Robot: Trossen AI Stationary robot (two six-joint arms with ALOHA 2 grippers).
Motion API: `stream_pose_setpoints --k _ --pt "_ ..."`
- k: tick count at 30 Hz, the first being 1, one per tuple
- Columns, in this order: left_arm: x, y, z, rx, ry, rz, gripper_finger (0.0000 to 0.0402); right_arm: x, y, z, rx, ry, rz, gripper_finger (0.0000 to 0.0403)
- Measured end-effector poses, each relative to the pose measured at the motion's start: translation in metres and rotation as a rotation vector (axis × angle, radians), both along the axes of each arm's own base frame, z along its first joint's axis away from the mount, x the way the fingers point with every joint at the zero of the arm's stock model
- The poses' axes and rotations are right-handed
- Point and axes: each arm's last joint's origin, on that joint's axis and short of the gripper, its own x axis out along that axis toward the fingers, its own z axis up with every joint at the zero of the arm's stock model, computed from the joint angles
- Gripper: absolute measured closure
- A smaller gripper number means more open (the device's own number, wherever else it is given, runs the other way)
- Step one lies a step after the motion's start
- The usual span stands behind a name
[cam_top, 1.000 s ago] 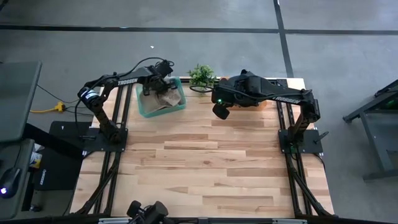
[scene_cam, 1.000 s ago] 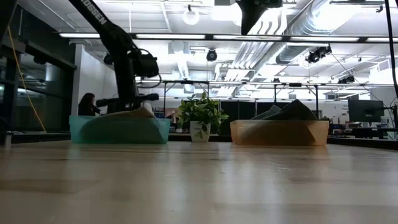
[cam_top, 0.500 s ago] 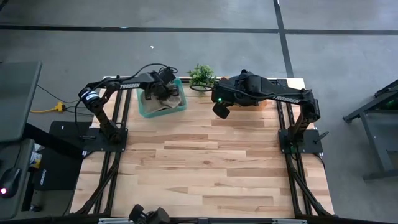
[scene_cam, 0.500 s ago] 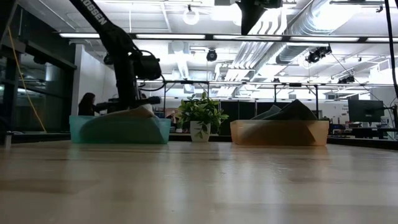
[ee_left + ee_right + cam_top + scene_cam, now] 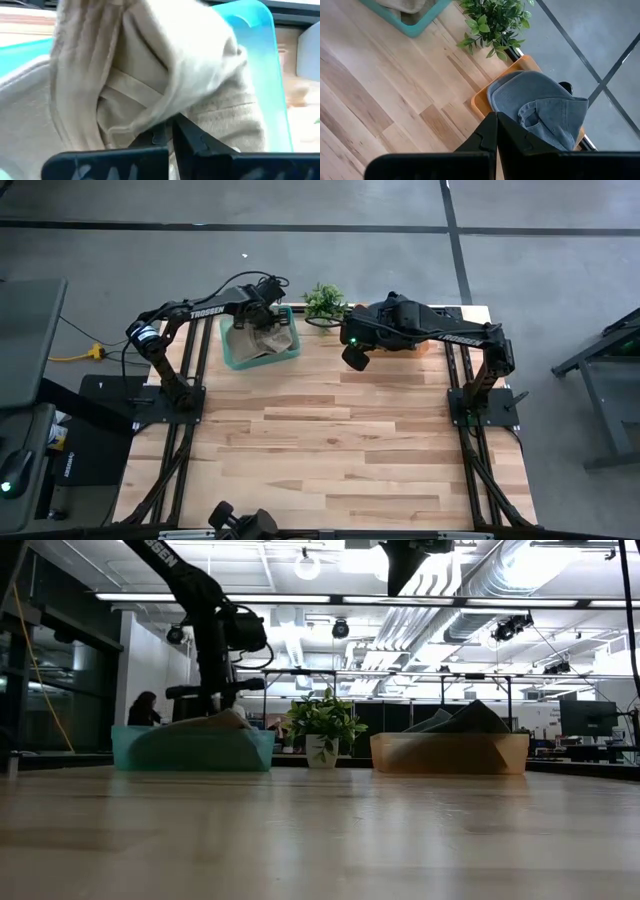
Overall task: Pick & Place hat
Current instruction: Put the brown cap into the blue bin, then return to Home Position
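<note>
A beige hat lies crumpled in a teal bin at the table's far left, and its top shows above the bin's rim. My left gripper reaches down into this bin from above and is shut on the hat's cloth. A grey hat rests in an orange bin at the far right. My right gripper hangs shut and empty above the table, on the near side of that bin. My left gripper pinches a fold of the beige hat's cloth between its two fingertips. It comes steeply from above, pointing down into the bin. The cloth bunches up around the fingertips, and the rest of the hat lies in the bin.
A small potted plant stands at the far edge between the two bins. The wooden table stretches wide toward the near edge. A person sits in the room far behind the teal bin.
My left gripper has risen a little over the teal bin and rolled slightly, staying shut. The bulk of the beige hat stays in the bin.
</note>
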Motion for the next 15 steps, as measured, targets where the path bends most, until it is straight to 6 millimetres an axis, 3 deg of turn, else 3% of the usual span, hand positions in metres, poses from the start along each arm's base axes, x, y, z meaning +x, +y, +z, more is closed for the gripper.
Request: stream_pose_setpoints --k 7,15 --pt "0.001 0.002 0.010 0.006 0.012 -0.016 0.0401 0.000 0.000 0.000 0.000 0.000 -0.001 0.0403" --pt "0.006 -0.002 0.042 0.001 -0.073 -0.145 0.0401 -0.014 0.001 0.014 -0.025 -0.036 -0.008 0.0403"
